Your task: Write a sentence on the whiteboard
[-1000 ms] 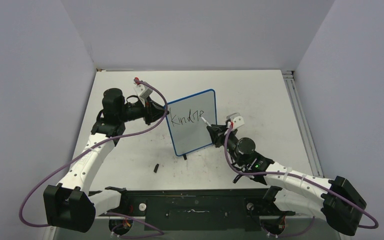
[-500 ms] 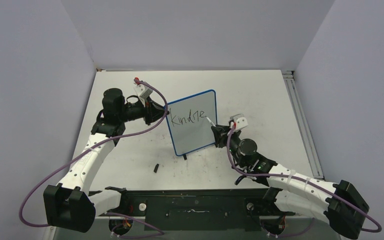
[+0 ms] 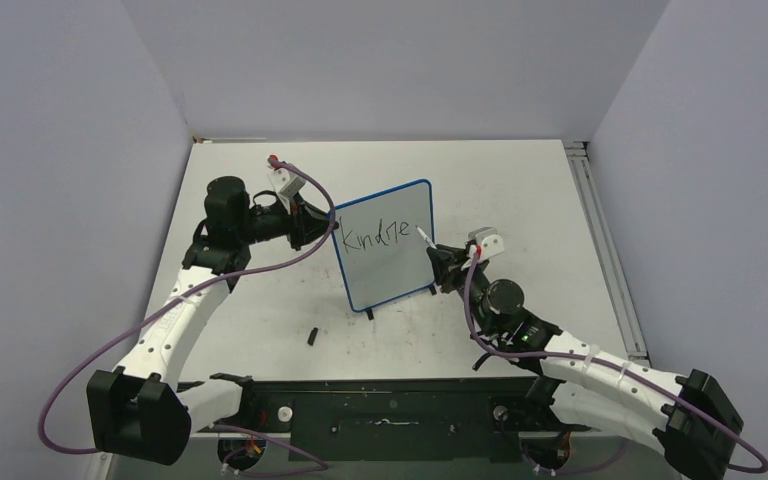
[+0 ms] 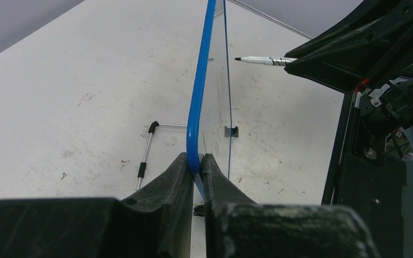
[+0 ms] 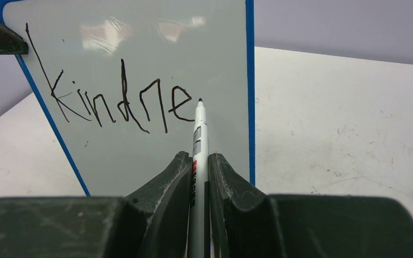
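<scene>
Whiteboard (image 3: 385, 245), small, rectangular and white with a thin blue rounded-corner frame, stands upright on its black feet in the middle of the white surface (image 3: 520, 190). It is turned slightly so that its face looks toward the near right. The left claw (image 3: 326, 226) is clamped on the board's left edge, with its two black fingers (image 4: 172, 177) pressed on either side of the blue frame. Black handwritten lettering (image 5: 118, 102) across the upper part of the face reads "Kindne". The right claw (image 5: 198, 161) is closed tight on a white black-tipped marker (image 5: 198, 126) that points at the board. Its tip sits just right of the final "e", and the left wrist view shows it a little off the face. A small black object (image 3: 313, 336) lies on the surface, near the board's left foot but apart from it.
</scene>
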